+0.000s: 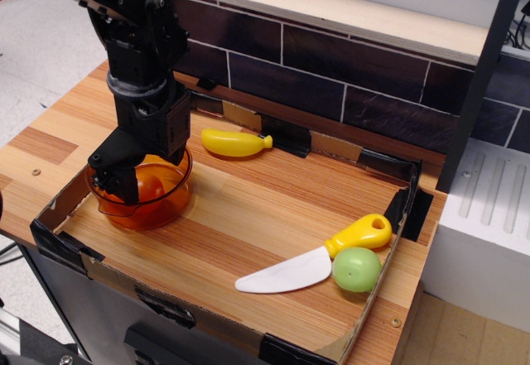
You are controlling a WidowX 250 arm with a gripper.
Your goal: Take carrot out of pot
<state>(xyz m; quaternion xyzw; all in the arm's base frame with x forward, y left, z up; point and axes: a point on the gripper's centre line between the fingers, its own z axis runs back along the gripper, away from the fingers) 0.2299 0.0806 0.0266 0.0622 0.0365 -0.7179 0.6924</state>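
**Jaws lowered into the pot, carrot just to their right**

The black robot arm's gripper [124,184] is seen lowered inside the translucent amber round plastic pot [170,197]. The small smooth orange plastic carrot [149,186] lies within that pot, just right of the fingers; its long axis cannot be made out. Whether the jaws are closed on it cannot be told.

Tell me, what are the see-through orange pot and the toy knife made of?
The pot looks like glossy translucent amber plastic: the carrot shows through its wall and the rim glints. The toy knife also looks plastic, probably hard and smooth: a matte white blade and a shiny yellow handle with soft highlights. Neither shows a metal shine, though a picture can't prove it.
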